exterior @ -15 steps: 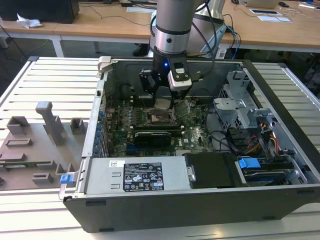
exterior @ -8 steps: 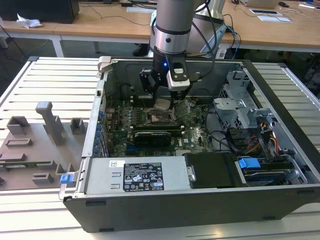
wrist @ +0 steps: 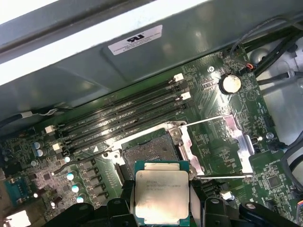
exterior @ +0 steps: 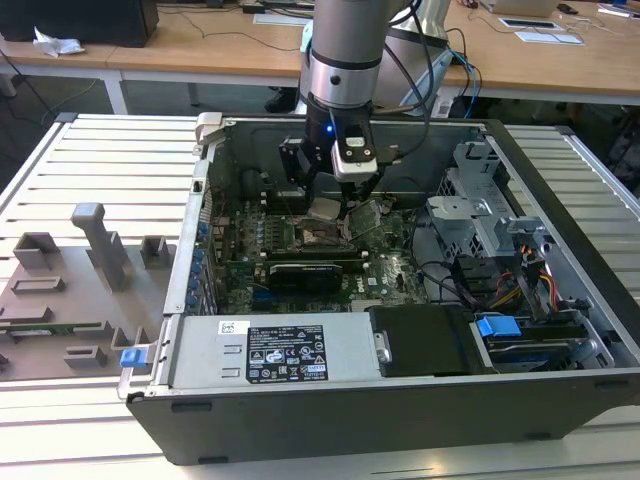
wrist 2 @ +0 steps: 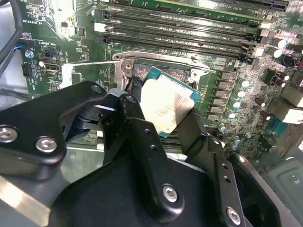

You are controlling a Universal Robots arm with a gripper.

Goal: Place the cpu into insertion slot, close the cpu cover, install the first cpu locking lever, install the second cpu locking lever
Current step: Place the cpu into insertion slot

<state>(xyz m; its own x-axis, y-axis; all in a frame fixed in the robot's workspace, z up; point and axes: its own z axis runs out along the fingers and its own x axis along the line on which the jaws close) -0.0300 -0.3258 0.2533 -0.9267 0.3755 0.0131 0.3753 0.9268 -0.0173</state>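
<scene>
The hand [wrist 2: 163,116] is clamped on the cpu [wrist 2: 168,101]: in the second wrist view its two black fingers [wrist 2: 142,137] press against opposite edges of the chip, which faces the camera with its pale metal top and sits tilted. In the first wrist view the cpu [wrist: 162,194] hangs at the near edge of the insertion slot [wrist: 151,146], whose dark centre and silvery rim lie open beneath it. The chip is not seated, and whether any edge touches the rim cannot be told.

Just beside the slot, the cpu cover [wrist: 244,142] is swung open and lies back over the green board [wrist: 208,90], its window showing the board underneath. A thin locking lever sticks out from the side of the slot away from the cover, unlatched.

Beyond the slot lie the long black memory slots [wrist: 123,106], with a round coin battery [wrist: 230,83] near their end.

In the exterior view the arm [exterior: 345,50] reaches down into the open computer case [exterior: 400,420], holding the cpu [exterior: 325,208] just above the slot [exterior: 308,237]. A grey power supply [exterior: 270,350] fills the case's front. The case rests on a slatted bench [exterior: 110,170], with a grey fixture tray [exterior: 60,300] toward the exterior view's left. Wooden desks [exterior: 200,50] stand behind.
</scene>
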